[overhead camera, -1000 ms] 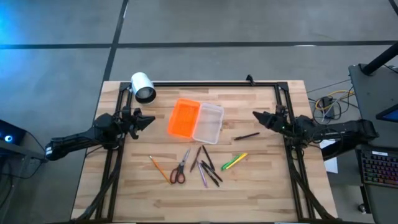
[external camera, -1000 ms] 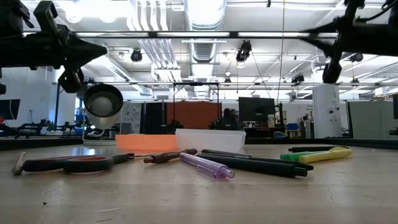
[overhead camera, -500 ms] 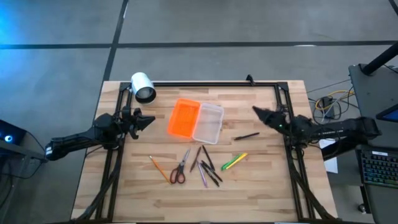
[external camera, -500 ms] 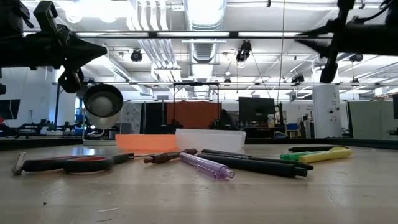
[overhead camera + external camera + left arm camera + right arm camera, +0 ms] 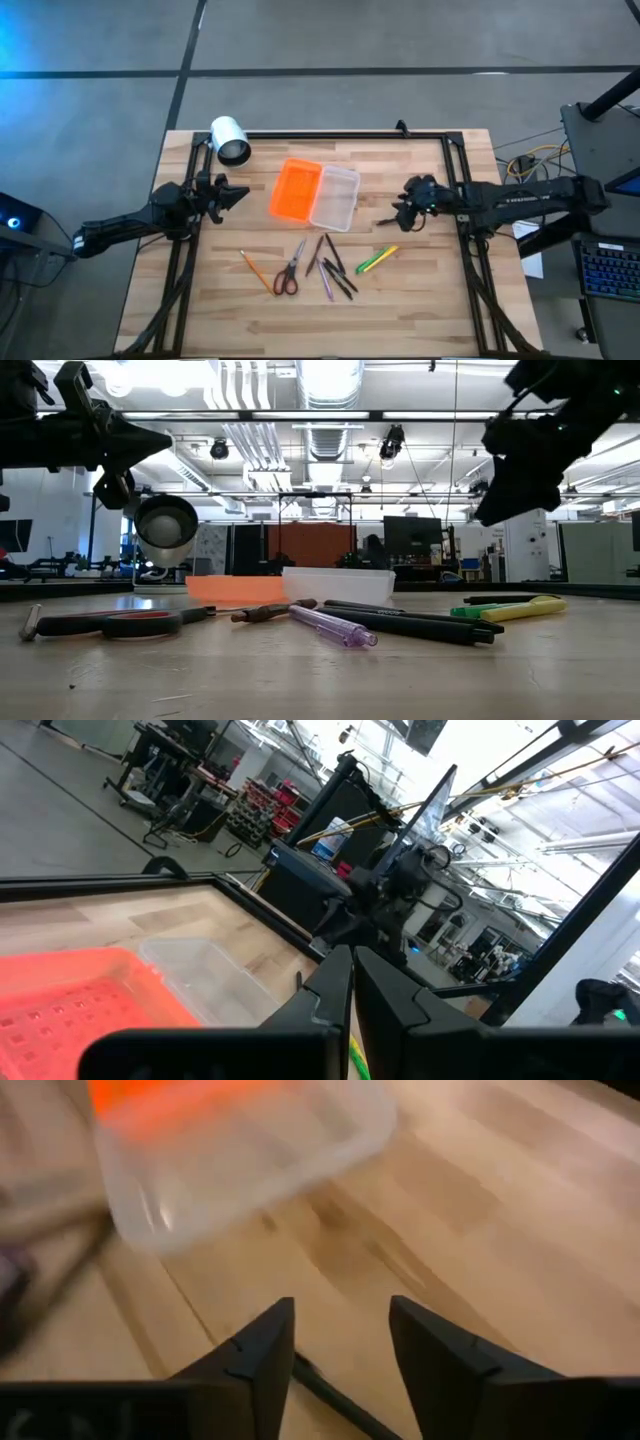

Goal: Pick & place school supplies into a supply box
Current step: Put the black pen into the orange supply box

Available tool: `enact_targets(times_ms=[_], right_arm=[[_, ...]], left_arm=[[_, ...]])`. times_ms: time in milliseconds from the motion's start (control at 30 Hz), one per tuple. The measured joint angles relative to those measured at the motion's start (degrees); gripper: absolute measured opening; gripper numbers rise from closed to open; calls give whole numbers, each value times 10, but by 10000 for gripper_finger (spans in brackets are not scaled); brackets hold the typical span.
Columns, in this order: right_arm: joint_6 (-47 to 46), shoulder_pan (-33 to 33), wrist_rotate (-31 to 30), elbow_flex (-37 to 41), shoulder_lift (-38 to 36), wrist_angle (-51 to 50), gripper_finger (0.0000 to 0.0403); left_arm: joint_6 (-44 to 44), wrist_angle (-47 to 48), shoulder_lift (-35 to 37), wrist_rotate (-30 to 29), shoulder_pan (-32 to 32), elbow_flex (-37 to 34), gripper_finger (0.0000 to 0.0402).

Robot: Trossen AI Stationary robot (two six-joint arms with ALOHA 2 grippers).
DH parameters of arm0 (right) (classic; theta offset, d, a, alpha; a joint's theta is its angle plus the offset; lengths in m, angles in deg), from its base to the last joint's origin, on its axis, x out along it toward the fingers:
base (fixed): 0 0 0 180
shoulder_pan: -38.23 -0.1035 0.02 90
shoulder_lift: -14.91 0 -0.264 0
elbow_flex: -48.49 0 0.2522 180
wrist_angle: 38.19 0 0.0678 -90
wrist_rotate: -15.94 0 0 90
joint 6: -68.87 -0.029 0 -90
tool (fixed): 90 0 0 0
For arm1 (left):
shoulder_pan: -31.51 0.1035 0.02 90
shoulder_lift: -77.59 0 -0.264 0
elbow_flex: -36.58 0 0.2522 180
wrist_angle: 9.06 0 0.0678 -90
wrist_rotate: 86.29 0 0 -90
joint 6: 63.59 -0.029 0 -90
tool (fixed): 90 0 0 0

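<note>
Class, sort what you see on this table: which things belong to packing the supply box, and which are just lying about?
Belong: supply box, scissors, orange pencil, highlighter, dark pen under the open right gripper, pens and pencils.

Lying about: white cylinder. The shut left gripper waits.

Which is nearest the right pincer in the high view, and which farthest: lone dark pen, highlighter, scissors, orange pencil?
From the right pincer, open over the table's right side:
1. Lone dark pen, directly below it.
2. Highlighter, toward the front edge.
3. Scissors, front centre.
4. Orange pencil, farthest, just left of the scissors.
</note>
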Motion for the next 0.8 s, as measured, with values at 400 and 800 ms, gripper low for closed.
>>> enact_targets(times_ms=[400,800], right_arm=[[306,-1,79,-76,184,-39,168],[417,3,131,-118,318,-62,159]], left_arm=[[0,0,0,0,0,0,0],[0,1,-1,0,0,0,0]])
